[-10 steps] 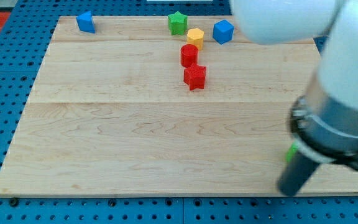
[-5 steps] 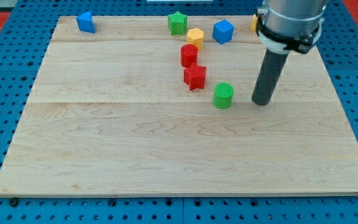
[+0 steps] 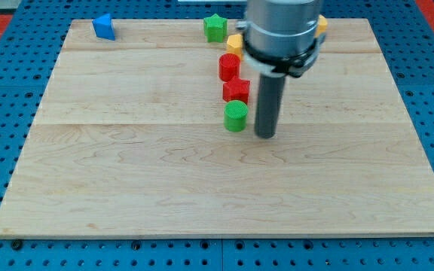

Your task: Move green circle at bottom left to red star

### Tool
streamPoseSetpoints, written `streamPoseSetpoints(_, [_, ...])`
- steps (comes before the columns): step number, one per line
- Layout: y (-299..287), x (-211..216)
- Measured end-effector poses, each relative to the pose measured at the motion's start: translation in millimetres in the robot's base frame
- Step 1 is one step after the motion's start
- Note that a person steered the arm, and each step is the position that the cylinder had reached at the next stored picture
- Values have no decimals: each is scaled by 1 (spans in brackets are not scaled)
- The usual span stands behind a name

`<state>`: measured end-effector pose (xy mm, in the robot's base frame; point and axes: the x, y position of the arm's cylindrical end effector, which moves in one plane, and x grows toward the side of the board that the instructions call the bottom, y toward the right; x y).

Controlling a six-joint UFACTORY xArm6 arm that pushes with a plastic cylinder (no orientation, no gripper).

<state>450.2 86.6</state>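
Green circle (image 3: 236,116) sits just below the red star (image 3: 236,91) on the pale wooden desk (image 3: 126,181); the two look touching, or so close that no gap can be made out between them.

My tip (image 3: 266,135) is down on the desk just to the right of the green circle, near it but with a thin strip of wood showing between. No claw on this arm, only the dark rod, so there is nothing to call apart or together.

Other blocks, all toward the far edge:
- red cylinder (image 3: 230,66) directly beyond the red star, touching it or nearly so
- yellow block (image 3: 234,43) beyond that, partly hidden by the arm
- green star (image 3: 215,27) to its left
- blue block (image 3: 103,25) far left corner, well apart from the rest
- a sliver of orange-yellow (image 3: 322,25) right of the arm, shape not readable

Progress judgement: the task looks essentially done. The green circle is up against the star's near side. What may be left is a small nudge to close any remaining gap, then lifting clear without disturbing the column of red blocks.
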Motion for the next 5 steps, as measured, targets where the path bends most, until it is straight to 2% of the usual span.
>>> streamPoseSetpoints(1, [12, -43])
streamPoseSetpoints(2, [-34, -55])
streamPoseSetpoints(3, [-57, -52])
streamPoseSetpoints(5, [-26, -43])
